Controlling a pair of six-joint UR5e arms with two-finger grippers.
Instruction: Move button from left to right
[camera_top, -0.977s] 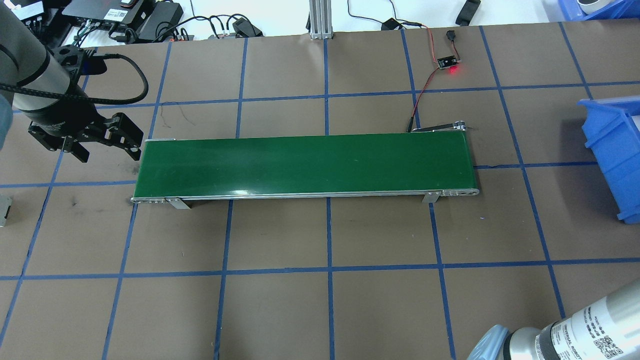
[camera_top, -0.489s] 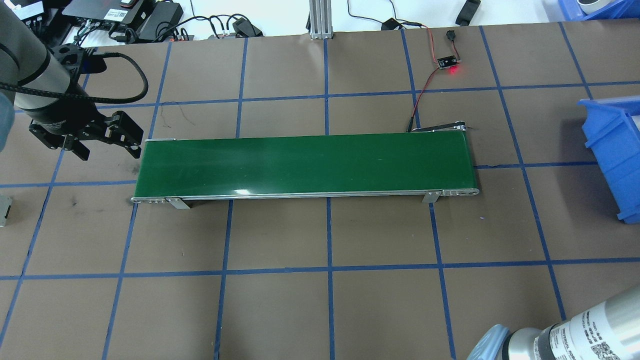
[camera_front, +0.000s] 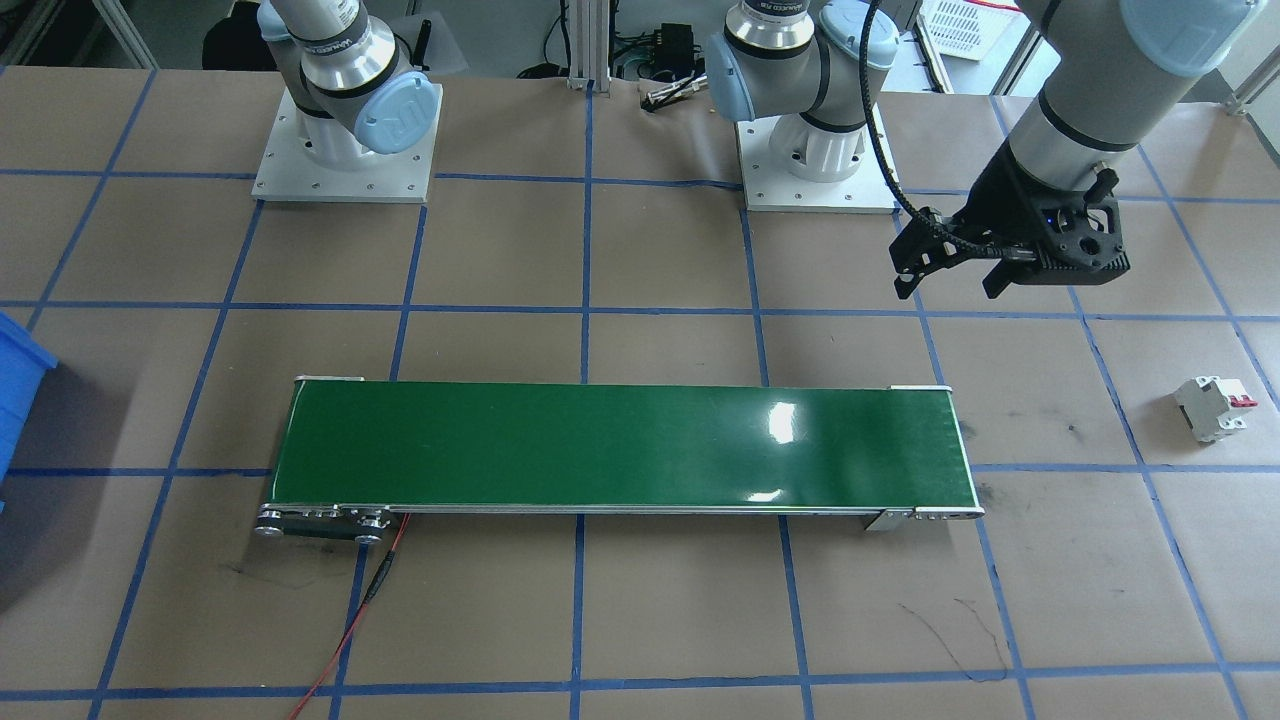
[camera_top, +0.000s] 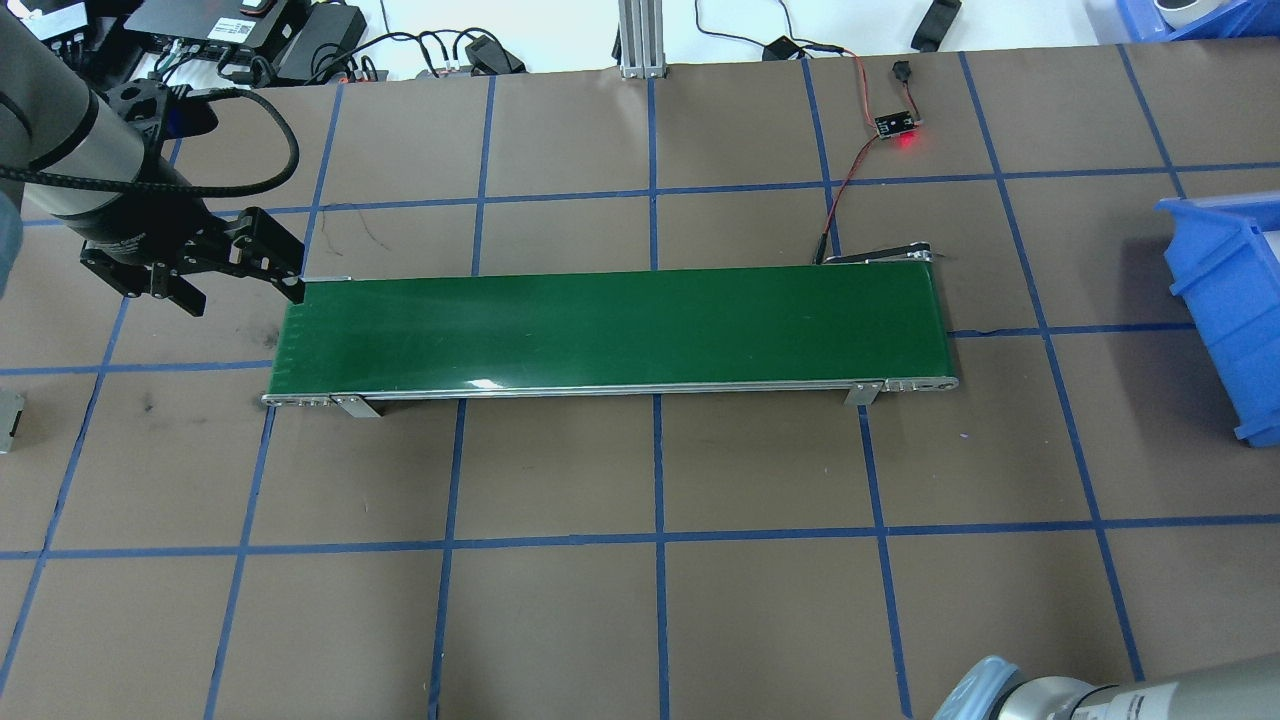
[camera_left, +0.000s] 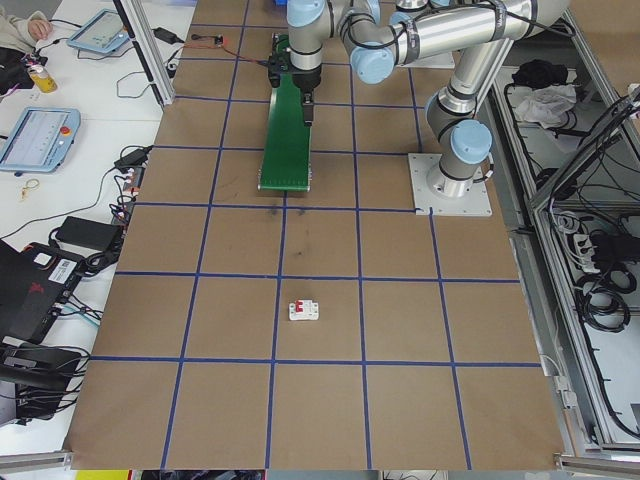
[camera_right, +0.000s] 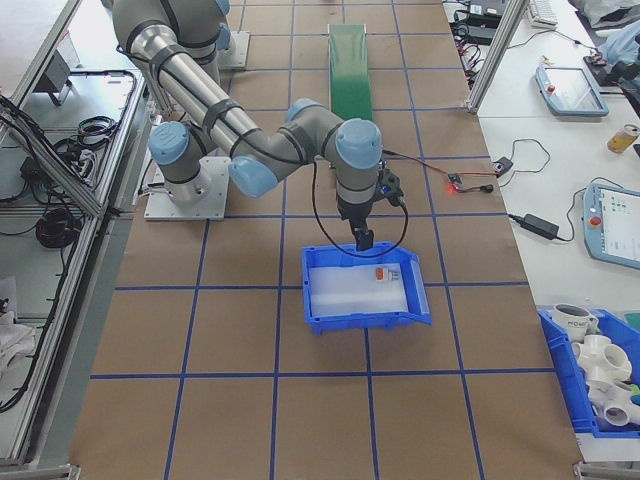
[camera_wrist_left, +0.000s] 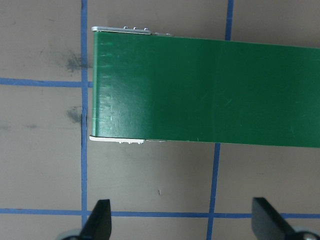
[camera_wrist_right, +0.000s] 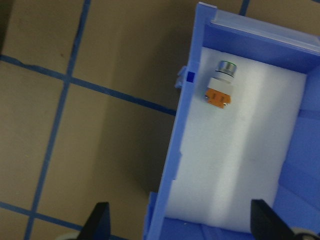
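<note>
Hovering with its fingers spread wide and empty, the left gripper (camera_top: 235, 265) now sits at the far-left corner of the green conveyor belt (camera_top: 610, 330), a little farther from the robot and closer to the belt than half a second ago, when it hung beside the belt's left end; its wrist view shows both fingertips (camera_wrist_left: 100, 220) well apart over bare surface (camera_wrist_left: 150, 180), with nothing between them. The right gripper (camera_wrist_right: 177, 222) likewise stands wide and empty, poised above the blue bin (camera_wrist_right: 190, 150) at the right end of the surface, and the right arm's wrist has risen further out of the overhead view over the same half second. The button (camera_wrist_right: 220, 84) lies on its side on the bin's white floor, near the left wall as the wrist camera sees it, green cap pointing away. Judging from this, the transfer looks done: the button is already on the right and both arms appear to be clearing off. Counting: one button, one belt, one bin holding it, one white circuit breaker (camera_front: 1213, 408) with a red lever left alone on the left side, two grippers, and one small board (camera_top: 895, 125) with a red light at the far side.
</note>
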